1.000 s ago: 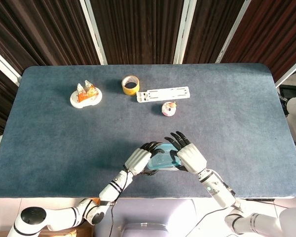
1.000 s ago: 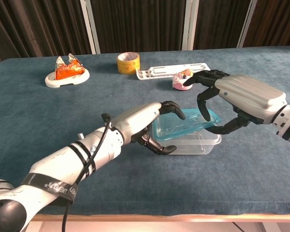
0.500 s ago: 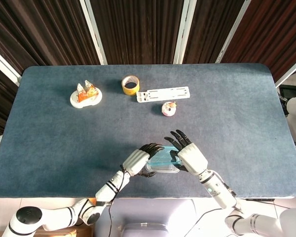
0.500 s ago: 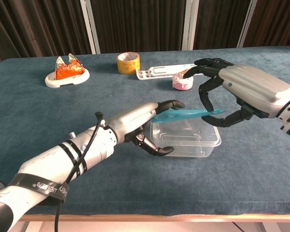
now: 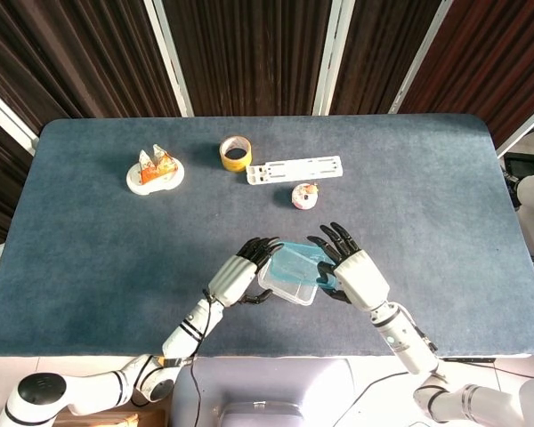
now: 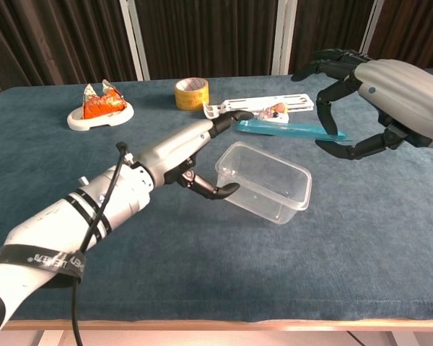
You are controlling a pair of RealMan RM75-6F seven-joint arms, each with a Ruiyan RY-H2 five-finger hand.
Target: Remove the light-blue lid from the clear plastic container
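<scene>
The clear plastic container sits turned on the table. My left hand is spread open at its left side, thumb by the wall. Free of the container, the light-blue lid is held nearly flat higher up and to the right. My right hand grips the lid's right end between curled fingers and thumb. A clear gap separates lid and container in the chest view.
At the back stand a yellow tape roll, a white slotted strip and a small pink cup. A white dish with orange-wrapped snacks sits back left.
The lid has come off and risen to the right with my right hand. My left hand has opened, and the container has turned on the table.
</scene>
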